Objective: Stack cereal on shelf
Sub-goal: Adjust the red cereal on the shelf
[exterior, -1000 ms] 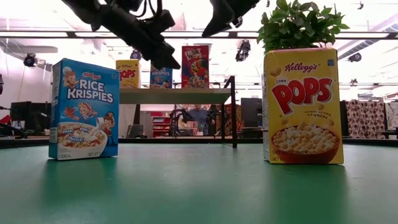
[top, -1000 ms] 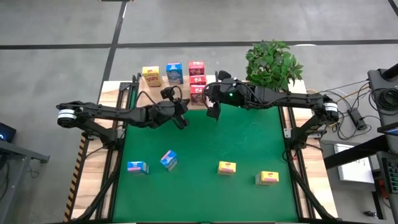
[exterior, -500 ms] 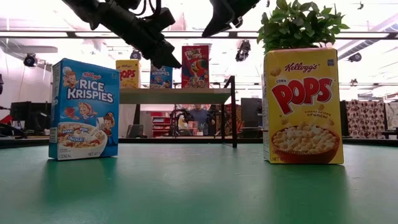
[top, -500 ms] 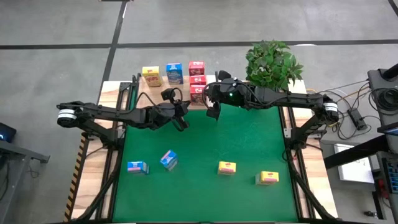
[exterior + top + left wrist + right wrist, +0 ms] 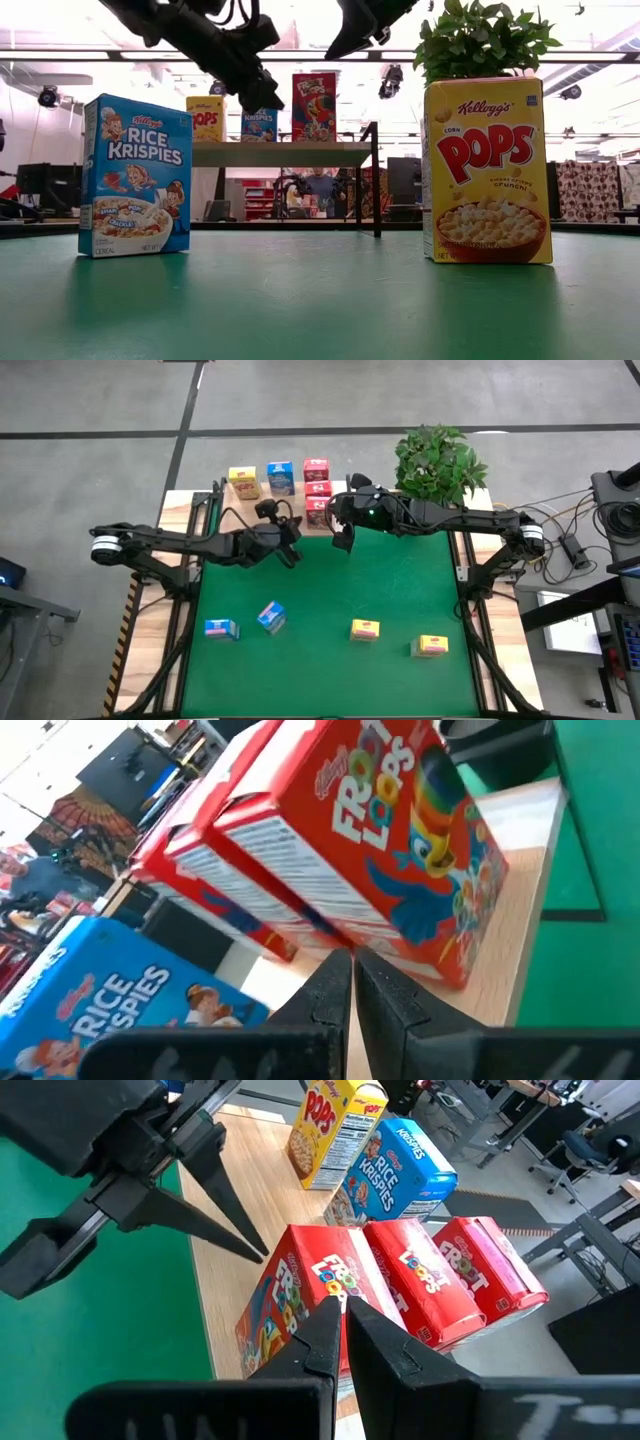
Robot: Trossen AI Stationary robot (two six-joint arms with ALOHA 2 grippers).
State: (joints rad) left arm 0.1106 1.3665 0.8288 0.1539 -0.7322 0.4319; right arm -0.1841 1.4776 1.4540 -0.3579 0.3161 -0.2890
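The shelf (image 5: pixel 280 153) at the table's far edge carries a yellow cereal box (image 5: pixel 242 482), a blue one (image 5: pixel 281 477) and three red ones in a row, the nearest (image 5: pixel 300 1295) standing on its base. Two blue boxes (image 5: pixel 221 628) (image 5: pixel 271 617) and two yellow ones (image 5: pixel 365 629) (image 5: pixel 431 646) stand on the green mat. My left gripper (image 5: pixel 352 960) is shut, its tip close in front of the nearest red box. My right gripper (image 5: pixel 341 1308) is shut and hangs above that box, clear of it. My left gripper points its shut fingers (image 5: pixel 225 1210) slanting down from the table's left at the lower front edge (image 5: pixel 400 955) of the nearest red box. Whether the tip touches the box, I cannot tell.
A potted plant (image 5: pixel 438 460) stands at the far right, beside the shelf. The shelf's black post (image 5: pixel 376 180) rises at its right near corner. The middle of the green mat (image 5: pixel 400 590) lies bare between the arms and the near boxes.
My left gripper has rolled a little at the wrist without leaving its place.
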